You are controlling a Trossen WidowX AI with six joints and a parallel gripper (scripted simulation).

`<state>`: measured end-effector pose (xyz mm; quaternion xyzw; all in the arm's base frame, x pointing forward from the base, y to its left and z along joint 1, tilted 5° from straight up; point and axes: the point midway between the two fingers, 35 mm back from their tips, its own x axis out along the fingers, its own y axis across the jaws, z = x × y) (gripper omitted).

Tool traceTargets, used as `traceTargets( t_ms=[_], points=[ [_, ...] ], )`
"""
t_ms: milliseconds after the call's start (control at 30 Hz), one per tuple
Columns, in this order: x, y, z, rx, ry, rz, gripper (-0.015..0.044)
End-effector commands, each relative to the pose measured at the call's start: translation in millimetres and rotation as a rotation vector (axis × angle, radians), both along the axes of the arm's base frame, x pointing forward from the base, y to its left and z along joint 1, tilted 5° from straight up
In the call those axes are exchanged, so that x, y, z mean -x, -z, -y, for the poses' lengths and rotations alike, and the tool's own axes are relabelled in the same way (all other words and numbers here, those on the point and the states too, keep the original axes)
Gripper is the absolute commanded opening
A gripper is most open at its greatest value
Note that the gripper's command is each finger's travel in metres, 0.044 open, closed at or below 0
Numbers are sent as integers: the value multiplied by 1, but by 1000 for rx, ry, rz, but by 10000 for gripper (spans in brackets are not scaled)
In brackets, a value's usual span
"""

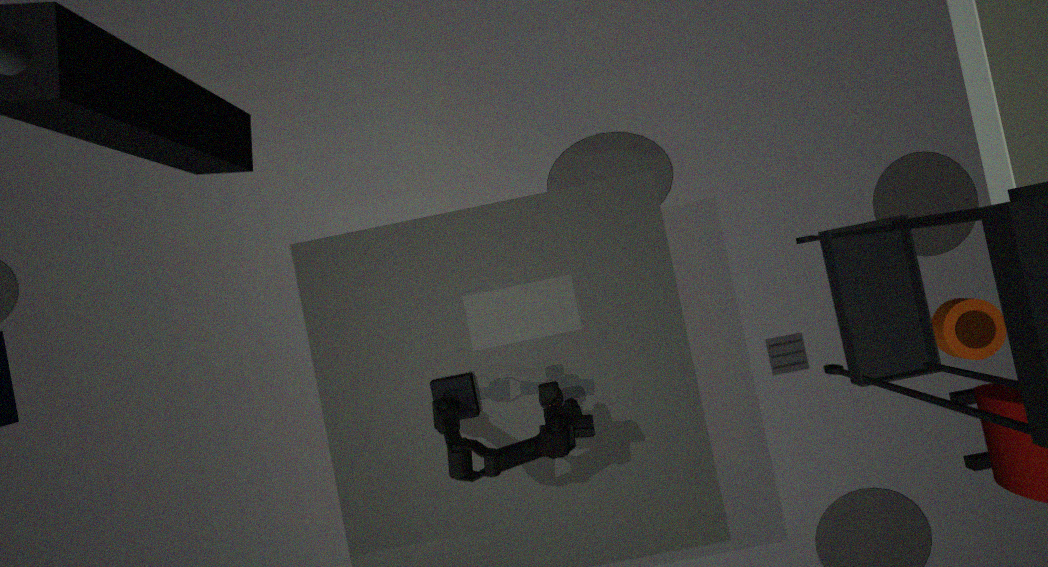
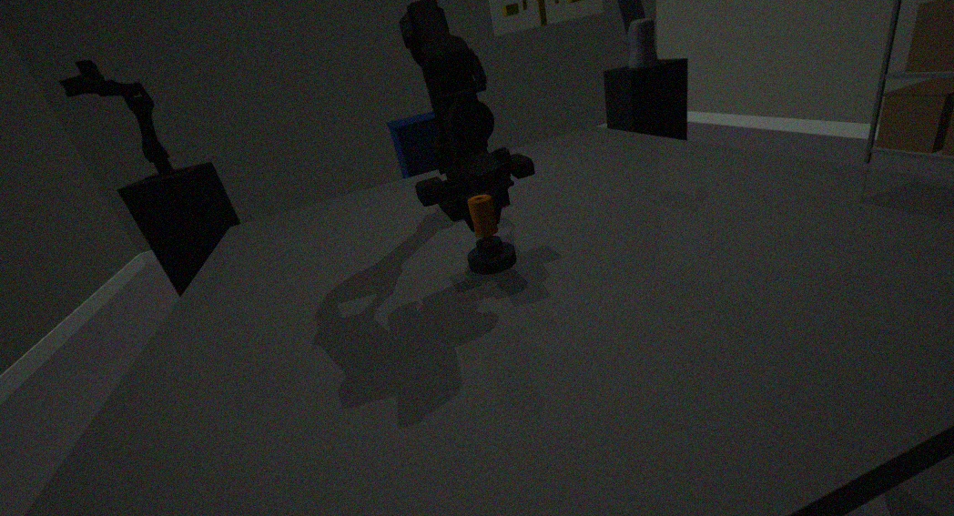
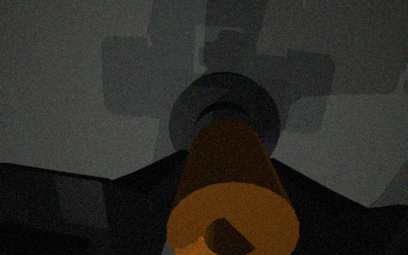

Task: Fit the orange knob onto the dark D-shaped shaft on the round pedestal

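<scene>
My gripper [image 2: 478,208] [image 3: 227,162] is shut on the orange knob [image 2: 482,214] [image 3: 229,165] and holds it upright, slightly tilted. The knob's lower end is right over the middle of the dark round pedestal [image 2: 492,258] [image 3: 180,116]. In the wrist view the knob's top face shows the dark D-shaped hole [image 3: 228,236]. The shaft is hidden behind the knob, so I cannot tell how far the knob sits over it. In the top view the arm [image 1: 513,446] covers the knob and pedestal.
A black box [image 2: 645,98], a blue panel [image 2: 408,144] and a second dark arm on a black stand [image 2: 178,212] stand around the table. A shelf [image 2: 914,78] is at the right. The top view shows a cart [image 1: 880,306] with an orange roll [image 1: 968,328].
</scene>
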<state>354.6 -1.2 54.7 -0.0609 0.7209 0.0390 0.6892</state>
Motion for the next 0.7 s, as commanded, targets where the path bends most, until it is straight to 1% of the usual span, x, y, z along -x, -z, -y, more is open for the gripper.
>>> traceTargets(
  t_ms=[0,667],
  points=[
    [0,0,1,6,-4,2,0],
    [0,1,1,5,-26,1,0]
  ],
)
